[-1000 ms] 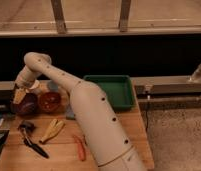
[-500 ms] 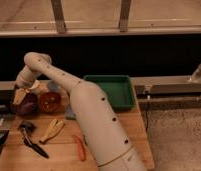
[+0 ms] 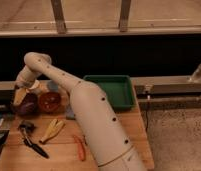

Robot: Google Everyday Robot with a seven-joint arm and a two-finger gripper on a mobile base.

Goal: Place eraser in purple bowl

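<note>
Eraser (image 3: 19, 95): small tan block right at the tool (image 3: 22, 92) tip, though I cannot tell for sure whether it is clamped, since the wrist covers it. It sits just above the far-left rim of the purple bowl (image 3: 27, 105), not clearly over the middle.

Risks, my judgement:
- a fall from here could land the eraser on the rim, and it bounces off to the left of the tool onto the bench (image 3: 61, 150)
- lowering further could knock the tool against the bowl wall, and the glossy bowl slides or tips
- the orange-red bowl (image 3: 49, 101) touches or nearly touches the purple one on the tool's right, so a nudge shoves both

Below the tool, nearer the camera: 1 pale-yellow forked piece (image 3: 52, 130), 1 black-handled item (image 3: 31, 141), 1 orange item (image 3: 79, 147). Green tray (image 3: 115, 91) well off to the tool's right, no factor.
</note>
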